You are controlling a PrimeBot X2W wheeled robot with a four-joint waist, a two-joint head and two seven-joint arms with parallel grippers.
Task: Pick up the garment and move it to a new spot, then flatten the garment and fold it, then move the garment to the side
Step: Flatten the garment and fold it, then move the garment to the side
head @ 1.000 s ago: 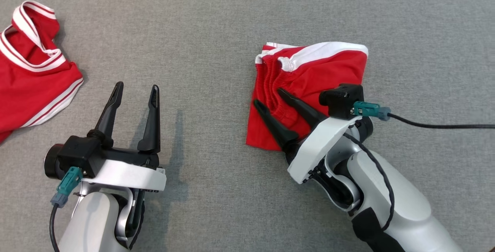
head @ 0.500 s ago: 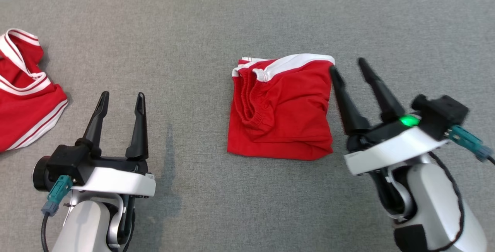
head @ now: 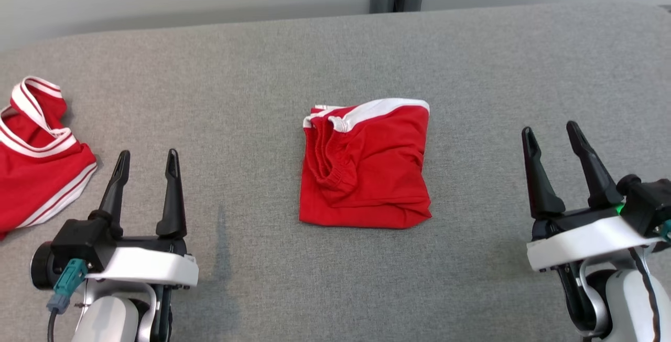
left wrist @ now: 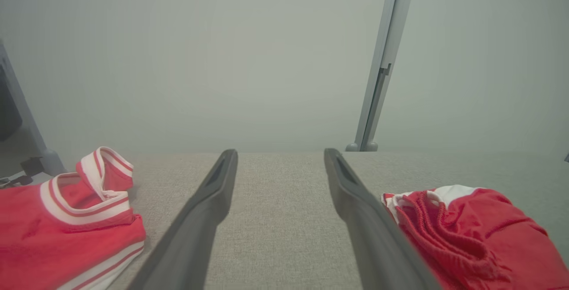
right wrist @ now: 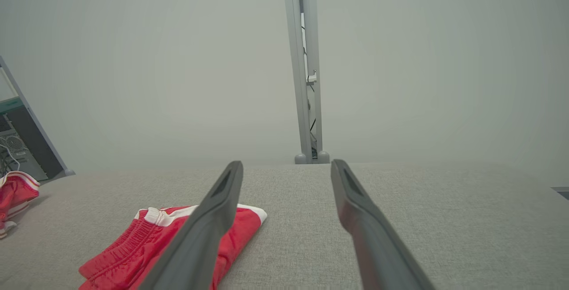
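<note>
Both hands are empty, with fingers spread apart. The left gripper (head: 148,153) is at the lower left and the right gripper (head: 549,128) at the lower right, each over the grey table (head: 262,85). Between them, well apart from both, the garment (head: 367,174) lies folded mid-table, red with a white band along its far edge. A red jersey (head: 36,169) with white stripes lies crumpled at the far left, near the left gripper.

The tabletop (head: 262,59) is covered in matt, coarse grey woven cloth. The garment (head: 367,174) at centre frame is made of soft, matt red cloth.
</note>
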